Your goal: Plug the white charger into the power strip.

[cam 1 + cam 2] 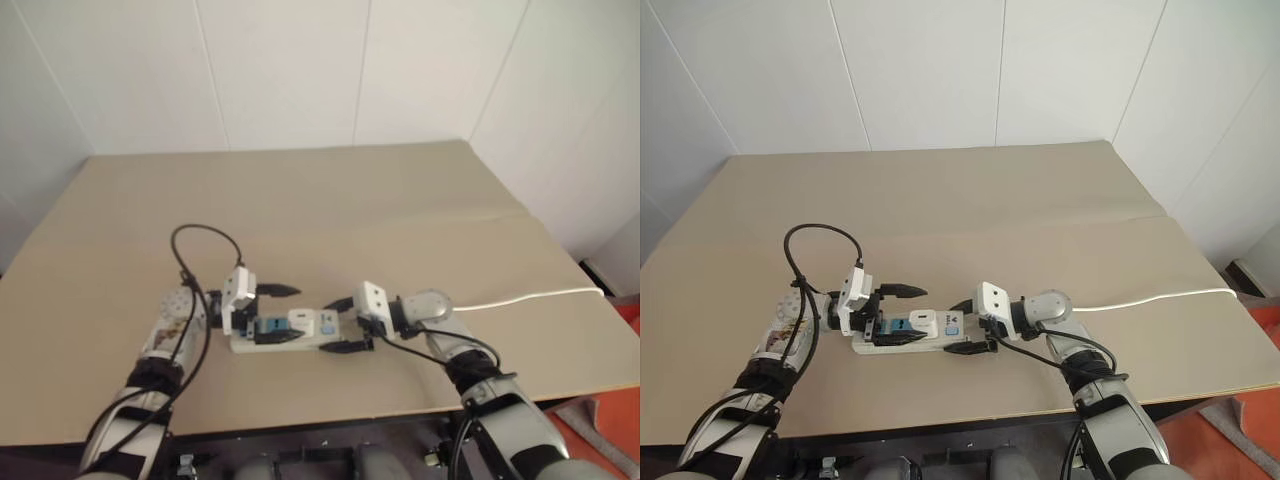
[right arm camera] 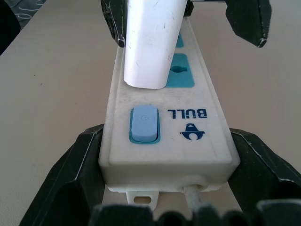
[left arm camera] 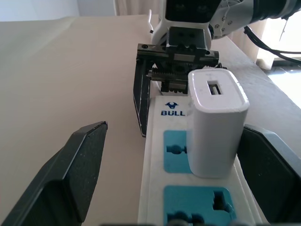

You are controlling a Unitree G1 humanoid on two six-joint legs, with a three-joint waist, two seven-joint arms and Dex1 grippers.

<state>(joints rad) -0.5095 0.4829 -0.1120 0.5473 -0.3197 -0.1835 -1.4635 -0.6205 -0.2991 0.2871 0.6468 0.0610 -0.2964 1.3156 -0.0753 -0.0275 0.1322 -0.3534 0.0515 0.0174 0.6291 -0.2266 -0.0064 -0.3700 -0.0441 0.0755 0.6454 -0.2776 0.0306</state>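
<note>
my left gripper (image 3: 164,179): fingers spread wide, clear of the white charger (image 3: 215,123) | charger stood plugged in the power strip (image 2: 167,141) on the table (image 1: 330,200) | my right gripper (image 2: 164,169): clamped the strip's switch end

I log: charger (image 3: 215,125), plain white, by my left fingers (image 3: 70,179), which are matte black. Strip (image 2: 164,136), white body, teal-blue socket faces, pale blue switch (image 2: 144,124), dark blue logo print, between my right black fingers (image 2: 70,174). Cord (image 1: 520,297), white. Table (image 1: 330,190), flat tan.
</note>
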